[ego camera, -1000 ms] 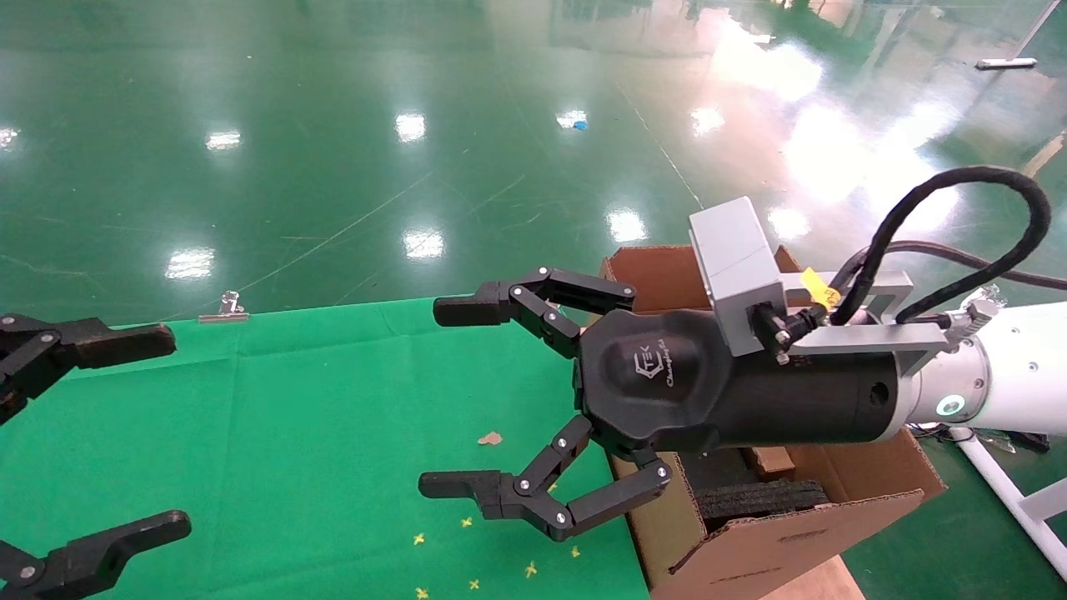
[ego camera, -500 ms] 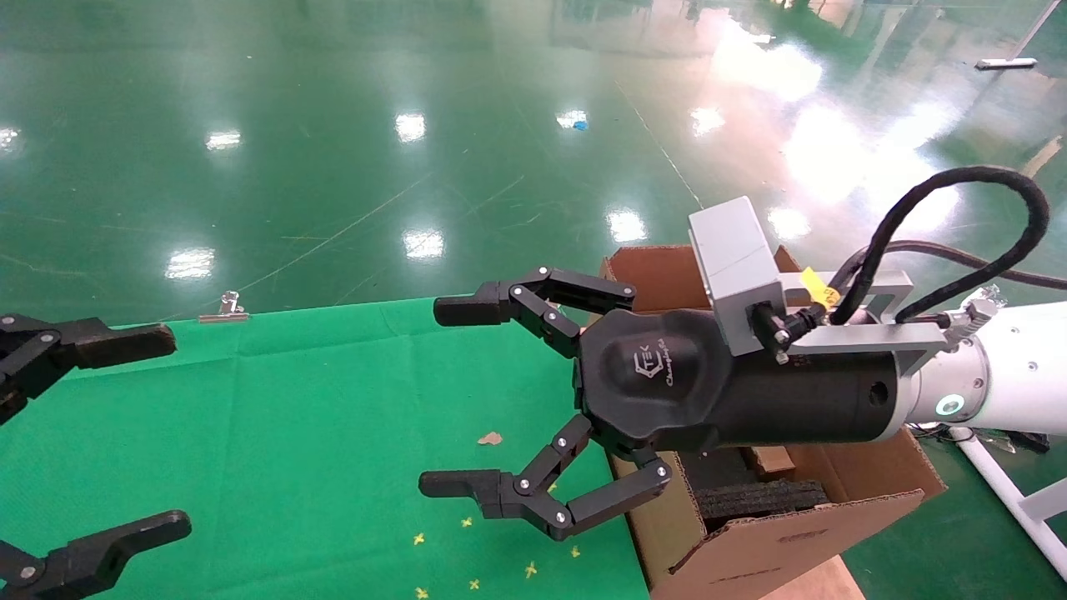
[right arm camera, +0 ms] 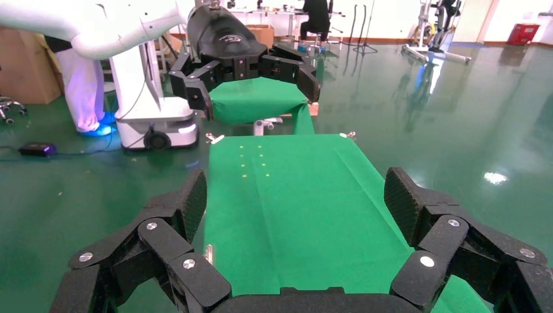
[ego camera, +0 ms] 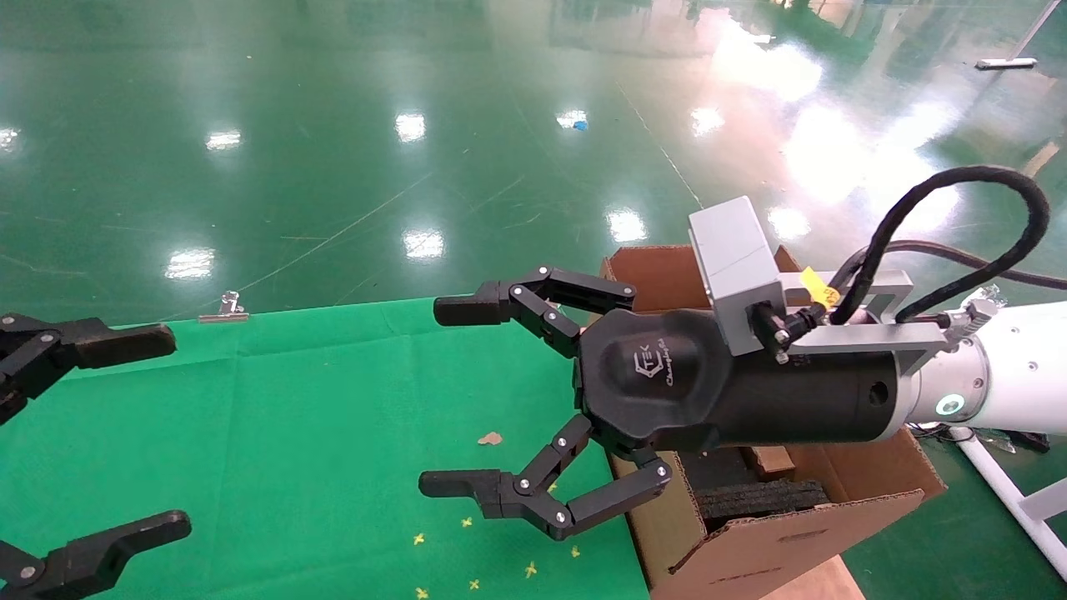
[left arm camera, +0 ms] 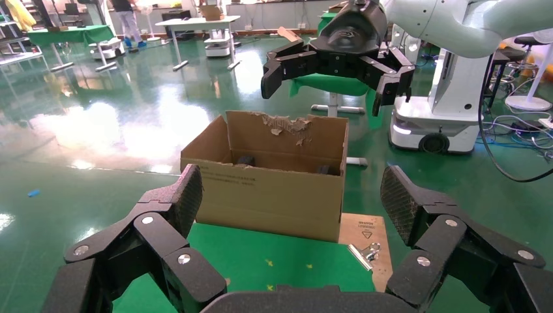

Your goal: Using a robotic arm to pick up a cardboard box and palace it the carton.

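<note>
The carton (ego camera: 775,542) stands at the right end of the green-clothed table (ego camera: 292,417), flaps up, with black foam (ego camera: 758,500) inside. One flap (left arm camera: 287,124) is torn. My right gripper (ego camera: 446,397) hangs open and empty over the cloth just left of the carton, on the white robotic arm (ego camera: 1017,367). My left gripper (ego camera: 162,433) is open and empty at the table's left end. Under my right wrist, inside the carton, a small brown cardboard piece (ego camera: 771,460) shows; I cannot tell whether it is the cardboard box.
A metal binder clip (ego camera: 223,310) holds the cloth at the far edge, another clip (left arm camera: 365,251) sits by the carton. Yellow cross marks (ego camera: 467,575) and a cardboard scrap (ego camera: 490,438) lie on the cloth. A wooden board (left arm camera: 362,228) sticks out beside the carton.
</note>
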Controlling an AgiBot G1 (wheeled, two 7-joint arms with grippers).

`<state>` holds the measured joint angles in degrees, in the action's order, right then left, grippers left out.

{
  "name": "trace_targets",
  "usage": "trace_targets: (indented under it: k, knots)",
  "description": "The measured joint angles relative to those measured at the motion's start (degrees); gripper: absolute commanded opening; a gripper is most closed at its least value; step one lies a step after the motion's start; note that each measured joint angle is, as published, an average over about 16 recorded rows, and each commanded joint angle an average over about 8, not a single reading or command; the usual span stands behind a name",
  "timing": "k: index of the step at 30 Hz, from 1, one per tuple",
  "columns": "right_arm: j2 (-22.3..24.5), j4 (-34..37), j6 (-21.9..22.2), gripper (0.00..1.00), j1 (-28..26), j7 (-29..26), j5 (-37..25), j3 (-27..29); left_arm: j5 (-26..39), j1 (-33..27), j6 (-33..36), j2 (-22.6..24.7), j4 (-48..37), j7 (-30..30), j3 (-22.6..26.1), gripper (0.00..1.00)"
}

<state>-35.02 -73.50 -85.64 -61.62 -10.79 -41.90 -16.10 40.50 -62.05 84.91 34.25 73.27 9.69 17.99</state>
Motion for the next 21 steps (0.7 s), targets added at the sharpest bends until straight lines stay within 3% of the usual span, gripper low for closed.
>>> trace_targets:
  k: [21]
  knots:
    - [0.0, 0.0, 0.0, 1.0, 0.0, 0.0, 0.0, 0.0, 0.0, 0.0, 0.0, 0.0, 0.0, 0.0, 0.0, 1.0]
